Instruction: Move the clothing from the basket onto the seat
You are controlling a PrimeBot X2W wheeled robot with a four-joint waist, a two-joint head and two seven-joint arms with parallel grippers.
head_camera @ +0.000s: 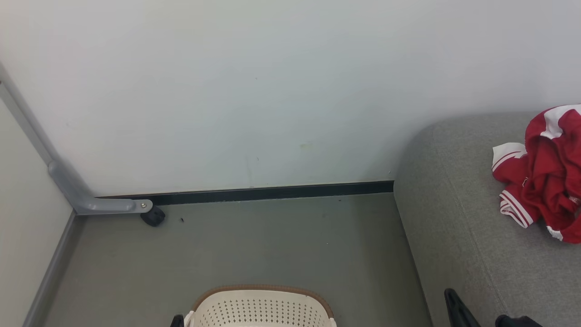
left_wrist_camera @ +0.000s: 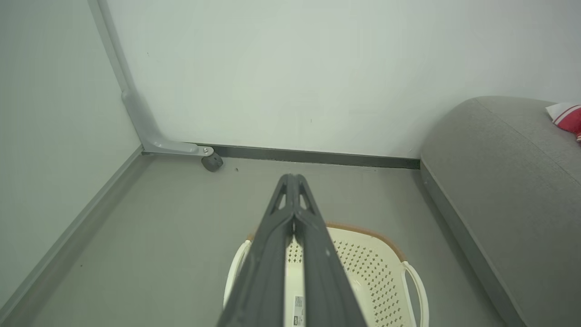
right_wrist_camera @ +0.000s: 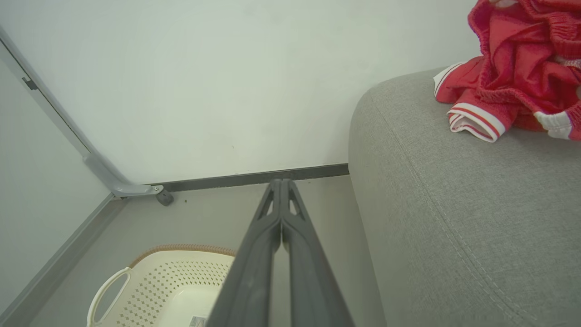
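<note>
The clothing (head_camera: pixel 544 177) is a crumpled red heap with white stripes and cuffs, lying on the grey seat (head_camera: pixel 454 236) at the right. On the floor to the seat's left stands the cream basket (head_camera: pixel 261 309), and what shows of its inside holds no garment. My left gripper (left_wrist_camera: pixel 294 178) hangs above the basket (left_wrist_camera: pixel 367 268), shut with nothing between its fingers. Between the basket (right_wrist_camera: pixel 172 281) and the seat (right_wrist_camera: pixel 454 218) my right gripper (right_wrist_camera: pixel 281 182) is shut and empty too. The clothing (right_wrist_camera: pixel 522 68) lies well beyond it to the right.
A white wall with a black baseboard (head_camera: pixel 272 194) closes the far side. A grey metal frame leg with a black caster (head_camera: pixel 153 216) stands in the left corner, beside a side wall. Grey floor (head_camera: pixel 254 245) stretches between basket and wall.
</note>
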